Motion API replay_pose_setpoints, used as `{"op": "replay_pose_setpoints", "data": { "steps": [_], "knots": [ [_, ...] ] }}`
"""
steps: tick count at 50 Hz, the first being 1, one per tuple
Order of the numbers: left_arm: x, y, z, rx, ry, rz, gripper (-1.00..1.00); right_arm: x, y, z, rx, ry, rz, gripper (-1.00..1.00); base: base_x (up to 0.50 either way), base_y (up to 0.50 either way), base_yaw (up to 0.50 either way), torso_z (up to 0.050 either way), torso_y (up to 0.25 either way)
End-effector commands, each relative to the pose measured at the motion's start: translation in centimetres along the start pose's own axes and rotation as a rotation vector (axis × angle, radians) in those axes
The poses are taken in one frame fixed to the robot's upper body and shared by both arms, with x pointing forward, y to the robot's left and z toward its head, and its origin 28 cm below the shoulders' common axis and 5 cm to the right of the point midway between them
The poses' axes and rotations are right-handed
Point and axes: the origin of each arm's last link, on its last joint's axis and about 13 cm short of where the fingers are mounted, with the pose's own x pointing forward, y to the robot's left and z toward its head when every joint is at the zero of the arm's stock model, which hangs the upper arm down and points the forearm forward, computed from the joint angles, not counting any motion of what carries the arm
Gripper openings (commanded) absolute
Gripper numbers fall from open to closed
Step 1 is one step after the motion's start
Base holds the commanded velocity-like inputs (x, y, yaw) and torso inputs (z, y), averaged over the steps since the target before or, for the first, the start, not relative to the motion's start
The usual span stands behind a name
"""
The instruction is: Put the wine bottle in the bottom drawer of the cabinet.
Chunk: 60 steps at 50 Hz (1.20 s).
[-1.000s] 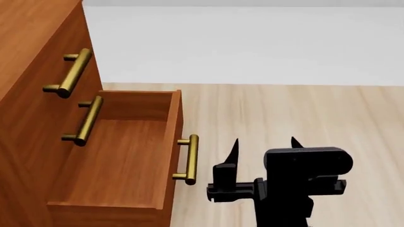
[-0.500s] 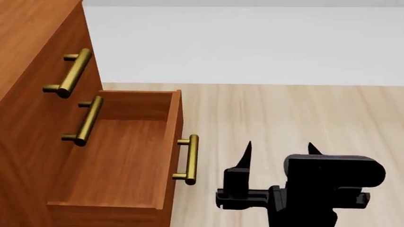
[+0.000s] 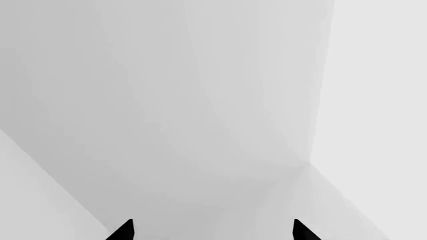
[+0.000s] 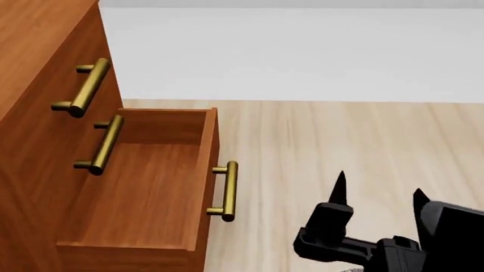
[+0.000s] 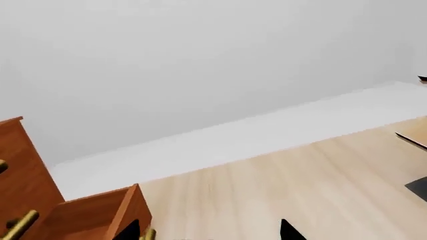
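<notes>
Head view has the bottom drawer [image 4: 144, 187] pulled open at lower left, ready to receive, my right gripper [image 4: 378, 198] beside it at lower right, fingers apart and empty; wine bottle nowhere in view, left fingers apart too.

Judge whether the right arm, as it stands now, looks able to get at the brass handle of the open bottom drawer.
Probably yes. The right gripper is open and empty, beside the bottom drawer, with only bare wooden floor between its fingers and the brass handle. Nothing blocks the way.
</notes>
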Motion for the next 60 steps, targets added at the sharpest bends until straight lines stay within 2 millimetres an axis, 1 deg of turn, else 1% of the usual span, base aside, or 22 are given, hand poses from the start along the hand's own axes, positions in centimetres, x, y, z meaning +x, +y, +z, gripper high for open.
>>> {"op": "replay_pose_setpoints", "data": {
  "steps": [1, 4, 6, 15, 25, 38, 41, 52, 60],
  "knots": [
    [0.0, 0.0, 0.0, -0.001, 0.002, -0.001, 1.0, -1.4, -0.4, 0.9, 0.113, 0.004, -0.002, 1.0, 0.0, 0.0, 0.0, 0.0, 0.0],
    [0.0, 0.0, 0.0, -0.002, 0.003, -0.001, 1.0, -1.9, -0.5, 1.1, 0.179, 0.033, 0.031, 1.0, 0.0, 0.0, 0.0, 0.0, 0.0],
    [0.0, 0.0, 0.0, -0.002, 0.003, -0.001, 1.0, -2.2, -0.5, 1.0, 0.15, 0.022, 0.009, 1.0, 0.0, 0.0, 0.0, 0.0, 0.0],
    [0.0, 0.0, 0.0, -0.003, 0.004, -0.001, 1.0, -4.0, -0.9, 0.6, 0.166, 0.046, -0.007, 1.0, 0.0, 0.0, 0.0, 0.0, 0.0],
    [0.0, 0.0, 0.0, -0.003, 0.005, 0.0, 1.0, -6.1, -0.9, 1.1, 0.139, 0.049, -0.023, 1.0, 0.0, 0.0, 0.0, 0.0, 0.0],
    [0.0, 0.1, 0.0, -0.013, 0.01, -0.006, 1.0, -7.4, -0.6, 1.8, 0.108, 0.045, -0.048, 1.0, 0.0, 0.0, 0.0, 0.0, 0.0],
    [0.1, 0.1, 0.0, -0.021, 0.014, -0.008, 1.0, -8.0, -0.9, 2.1, 0.103, 0.041, -0.092, 1.0, 0.0, 0.0, 0.0, 0.0, 0.0],
    [0.1, 0.1, -0.1, -0.018, 0.013, -0.007, 1.0, -9.6, -1.6, 2.6, 0.1, 0.023, -0.15, 1.0, 0.0, 0.0, 0.0, 0.0, 0.0],
    [0.1, -0.1, -0.1, -0.014, 0.013, -0.006, 1.0, -10.2, -1.8, 2.8, 0.087, 0.012, -0.173, 1.0, 0.0, 0.0, 0.0, 0.0, 0.0]
  ]
}}
